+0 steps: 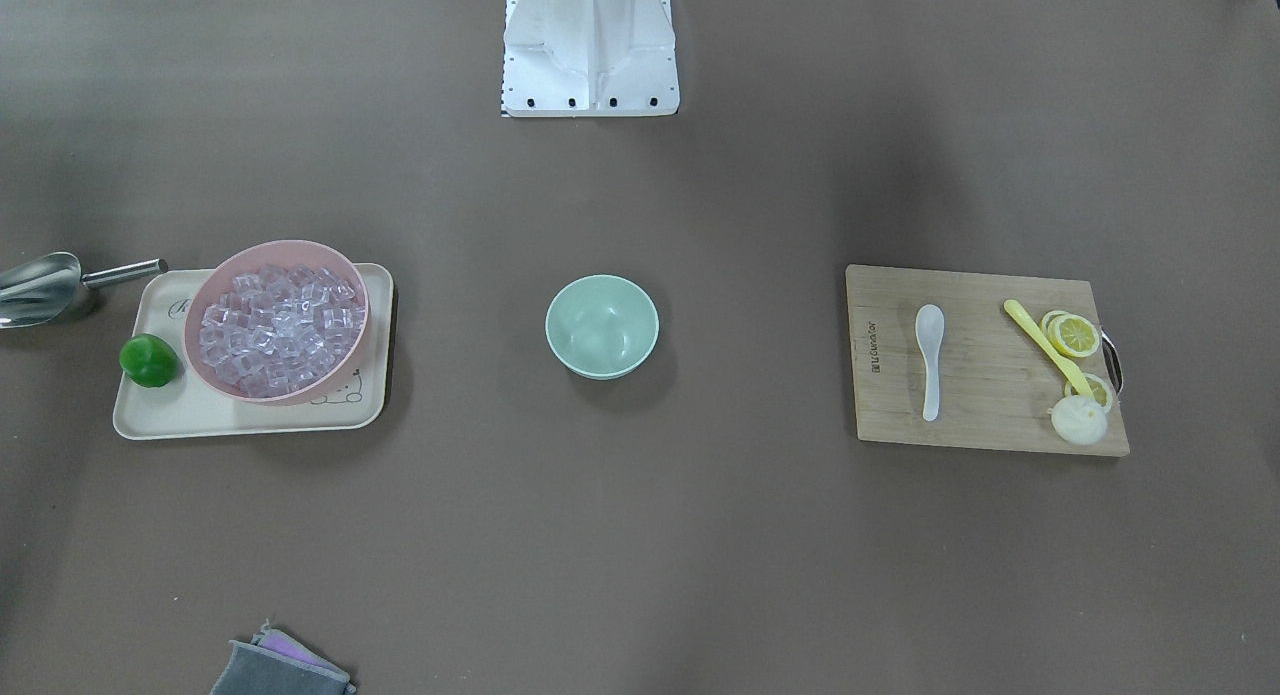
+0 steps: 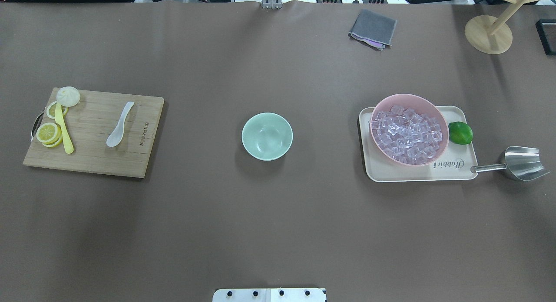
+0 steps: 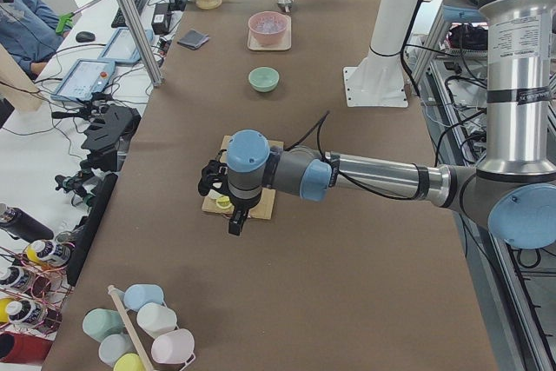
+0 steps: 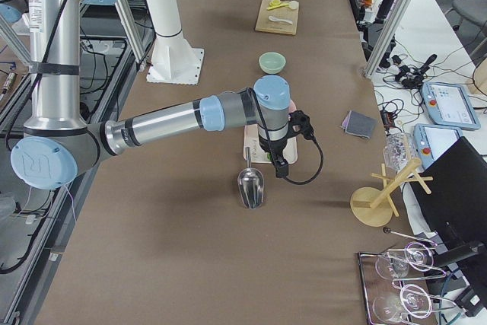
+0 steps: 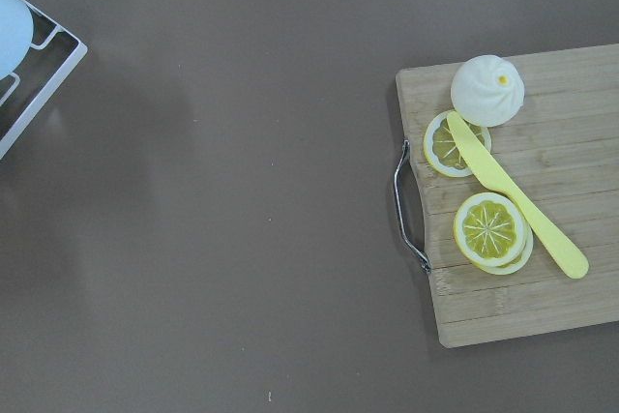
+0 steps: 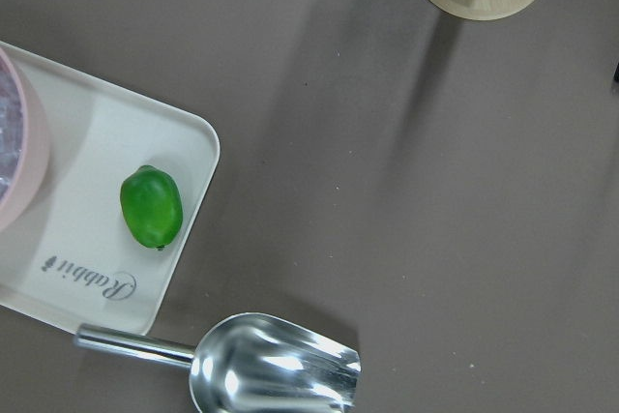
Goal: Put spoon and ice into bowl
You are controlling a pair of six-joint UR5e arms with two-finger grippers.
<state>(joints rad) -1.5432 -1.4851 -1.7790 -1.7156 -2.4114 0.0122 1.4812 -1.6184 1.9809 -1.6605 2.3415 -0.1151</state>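
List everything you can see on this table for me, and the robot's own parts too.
small bowl: one, mint green, table centre, empty
spoon: one, white, on the cutting board
cutting board: one, wooden, robot's left side
knife: one, yellow, across the lemon slices
lemon slices: three, yellow, board's outer end
steamed bun: one, white, board's far corner
pink bowl: one, pink, on the tray
ice cubes: many, clear, filling the pink bowl
tray: one, cream, robot's right side
lime: one, green, on the tray
scoop: one, steel, beside the tray
cloth: one, grey, far edge
wooden stand: one, pale wood, far right corner
left arm: one, silver-blue, above the board's end
right arm: one, silver-blue, above the tray's end
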